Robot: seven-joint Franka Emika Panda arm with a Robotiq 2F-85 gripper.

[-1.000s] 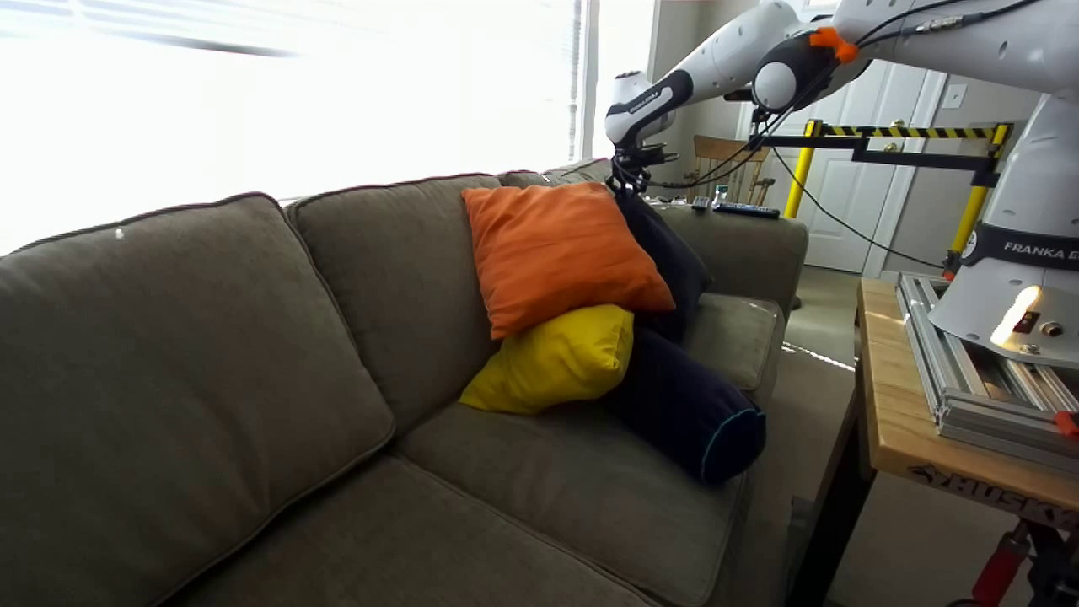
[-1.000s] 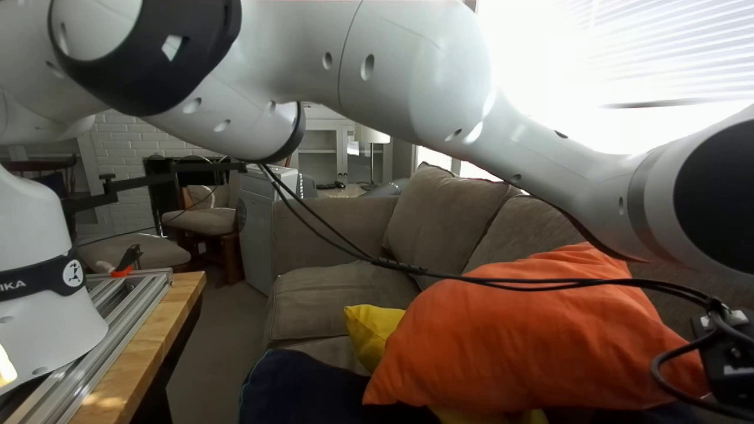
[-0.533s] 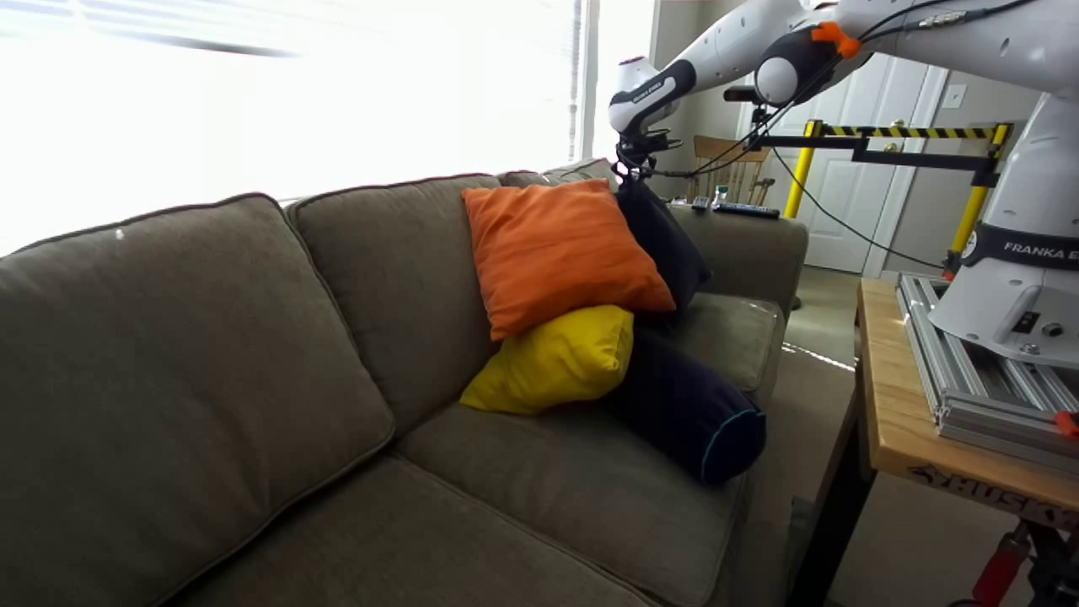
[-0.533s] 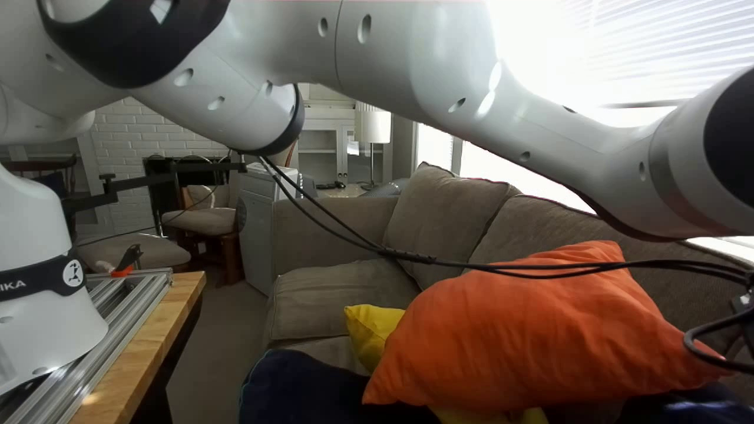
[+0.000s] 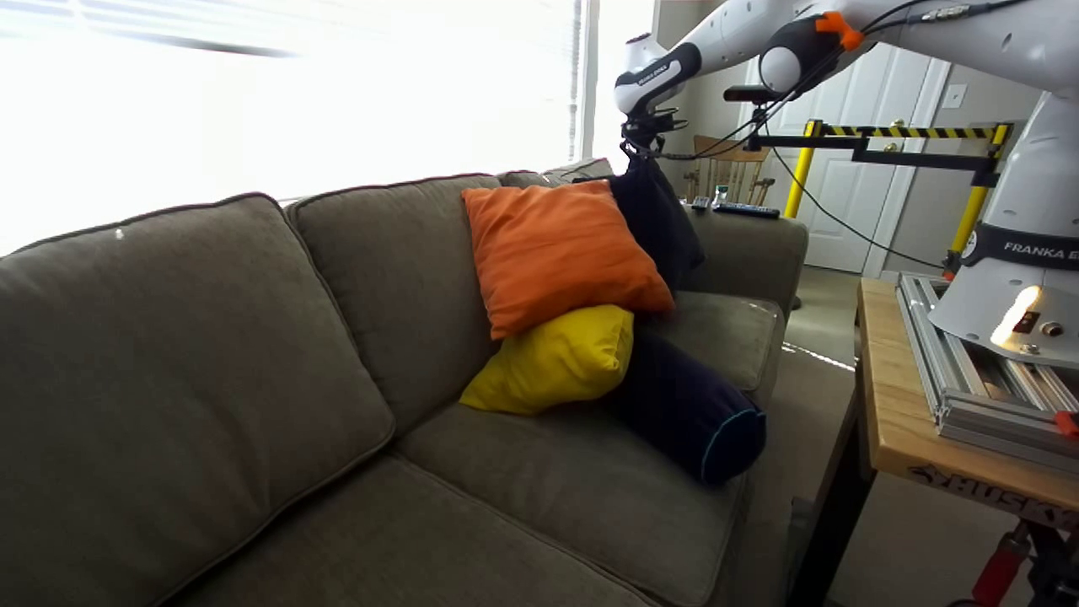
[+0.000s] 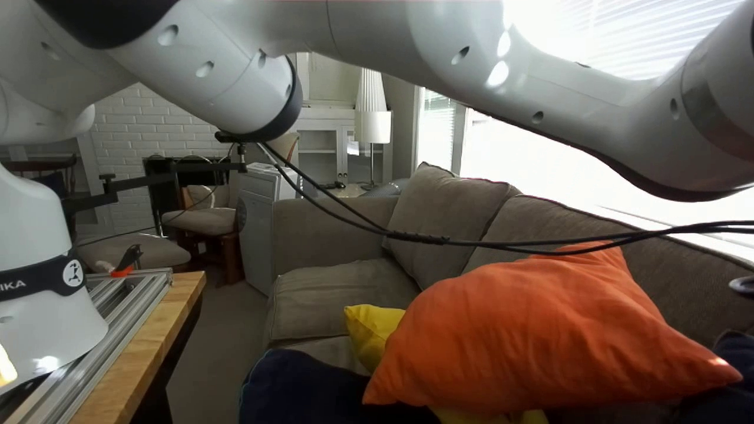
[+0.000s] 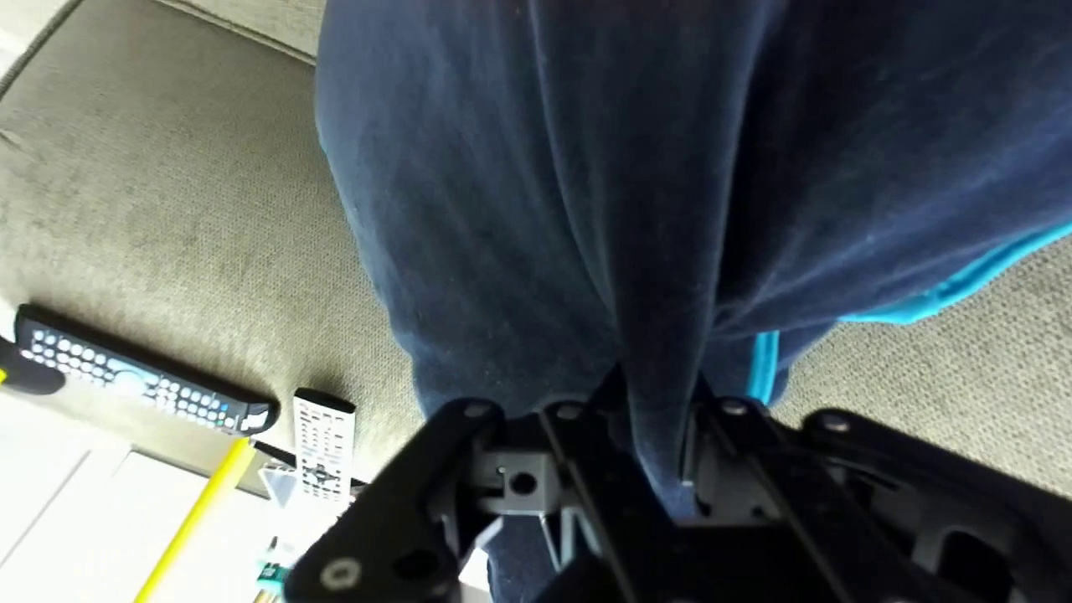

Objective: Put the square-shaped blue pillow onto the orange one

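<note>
The square blue pillow [image 5: 656,215] is dark navy with bright blue piping. My gripper [image 5: 638,153] is shut on a fold of it; the fold between the fingers [image 7: 657,402] shows in the wrist view. The pillow [image 7: 494,209] hangs from the gripper, bunched, behind and beside the orange pillow [image 5: 560,253] near the sofa's arm. Part of it is hidden by the orange pillow. The orange pillow [image 6: 530,341] leans against the sofa back and rests on the yellow one. In an exterior view a bit of the blue pillow [image 6: 733,359] shows at the right edge, with the gripper out of frame.
The yellow pillow [image 5: 556,362] and navy bolster [image 5: 691,405] lie on the seat below the orange pillow. Remotes [image 7: 142,373] lie on the sofa arm [image 5: 742,244]. The sofa back [image 5: 388,253] stands by the window. Arm cables [image 6: 500,242] pass across above the orange pillow.
My gripper has risen and moved slightly toward the sofa arm, pulling the blue pillow up with it. More of the pillow shows beside the orange one. The orange, yellow and bolster pillows stay put.
</note>
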